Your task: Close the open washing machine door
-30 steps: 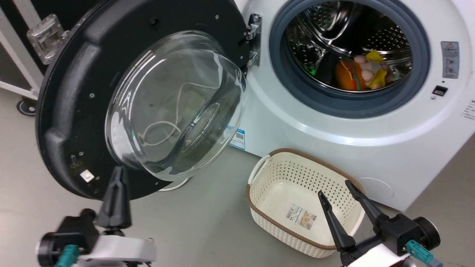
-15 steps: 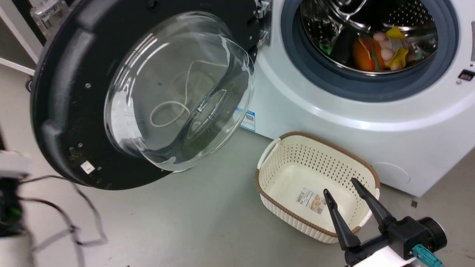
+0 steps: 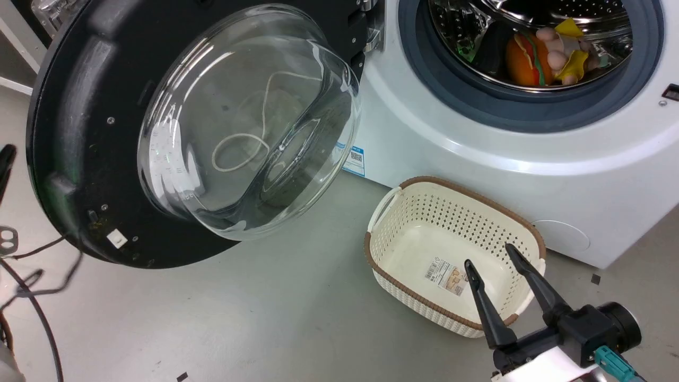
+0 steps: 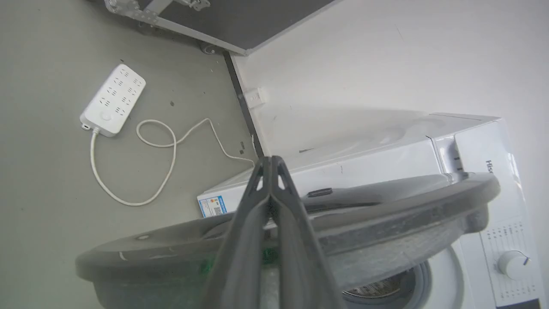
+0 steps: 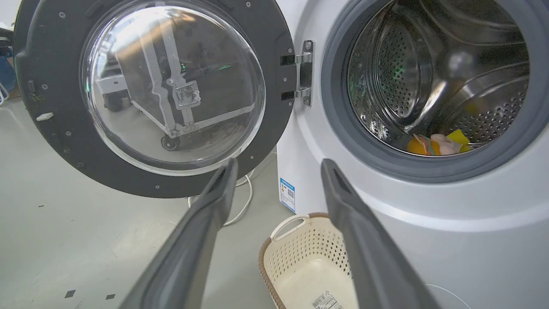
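Note:
The washing machine door (image 3: 79,106), black with a bulging glass bowl, stands swung wide open to the left of the white washing machine (image 3: 451,138). Its hinge sits beside the grey-rimmed steel drum. In the left wrist view my left gripper (image 4: 270,159) is shut with nothing in it, its fingers lying over the door's outer rim (image 4: 386,214) on the side away from the drum. My right gripper (image 3: 489,255) hangs open and empty over the basket, low in front of the machine. The right wrist view looks between its fingers (image 5: 279,165) at the door (image 5: 51,128) and the drum.
A cream plastic basket (image 3: 403,193) sits on the grey floor just before the machine. Soft toys (image 3: 522,53) lie inside the drum. A white power strip (image 4: 112,101) and its cord lie on the floor behind the door. Dark cables (image 3: 32,286) hang at the far left.
The head camera has shifted down and left. My left gripper has left the spot below the door and gone out past its left rim. The right gripper stays open.

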You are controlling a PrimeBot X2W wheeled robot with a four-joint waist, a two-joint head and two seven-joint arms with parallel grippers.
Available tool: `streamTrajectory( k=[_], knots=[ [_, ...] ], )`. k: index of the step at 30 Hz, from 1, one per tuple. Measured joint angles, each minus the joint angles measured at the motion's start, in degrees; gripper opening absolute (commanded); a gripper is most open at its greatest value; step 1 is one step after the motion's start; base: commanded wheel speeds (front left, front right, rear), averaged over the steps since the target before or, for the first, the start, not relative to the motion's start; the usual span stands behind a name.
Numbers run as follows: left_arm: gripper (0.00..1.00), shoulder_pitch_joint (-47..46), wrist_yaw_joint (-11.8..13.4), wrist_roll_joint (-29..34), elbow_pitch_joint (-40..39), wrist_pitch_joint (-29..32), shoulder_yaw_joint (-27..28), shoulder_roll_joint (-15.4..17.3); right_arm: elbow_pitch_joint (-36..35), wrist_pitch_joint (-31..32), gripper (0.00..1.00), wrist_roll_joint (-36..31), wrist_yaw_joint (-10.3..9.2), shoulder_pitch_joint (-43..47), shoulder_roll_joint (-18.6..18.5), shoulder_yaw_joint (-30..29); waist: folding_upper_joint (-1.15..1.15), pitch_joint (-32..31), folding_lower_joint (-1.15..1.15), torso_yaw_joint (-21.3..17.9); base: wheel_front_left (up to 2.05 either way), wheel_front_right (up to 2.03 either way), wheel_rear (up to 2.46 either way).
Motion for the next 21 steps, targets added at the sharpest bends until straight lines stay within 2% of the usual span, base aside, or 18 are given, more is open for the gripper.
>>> streamTrajectory(
  k=[2,4,6,11,16,21],
  knots=[
    [0.0,-0.7,-0.4,-4.3,0.4,4.2,1.3,-0.2,0.0,-0.3,1.0,0.0,0.0,0.0,-0.1,0.1,0.0,0.2,0.0,0.1,0.0,0.0,0.0],
    [0.0,-1.1,-1.9,-9.5,0.0,9.2,2.6,-0.7,-0.1,-0.4,1.0,0.0,0.0,0.0,-0.1,0.2,0.0,0.3,0.0,0.3,0.0,0.0,0.0],
    [0.0,-1.0,-2.0,-13.1,-0.3,13.1,3.5,-1.1,-0.5,-0.6,1.0,0.5,0.0,0.0,-0.1,0.1,0.0,0.6,0.0,0.5,0.0,0.0,0.0],
    [0.0,1.4,-1.8,-15.1,-2.7,19.4,2.3,-2.1,-0.7,-0.9,1.0,0.8,0.0,0.0,-0.2,0.0,0.0,0.6,0.0,0.4,0.0,0.0,0.0],
    [0.0,5.5,-1.3,-17.3,-6.0,24.5,0.6,-5.4,-0.5,-0.9,1.0,0.8,0.0,0.0,-0.3,-1.1,0.0,-0.5,0.0,-0.1,0.0,0.0,0.0],
    [0.0,10.3,-0.2,-20.4,-12.5,28.3,0.1,-9.4,-0.2,-0.9,1.0,0.7,0.0,0.0,0.4,-4.0,0.0,-2.3,0.0,-0.9,0.0,0.0,0.0]
  ],
)
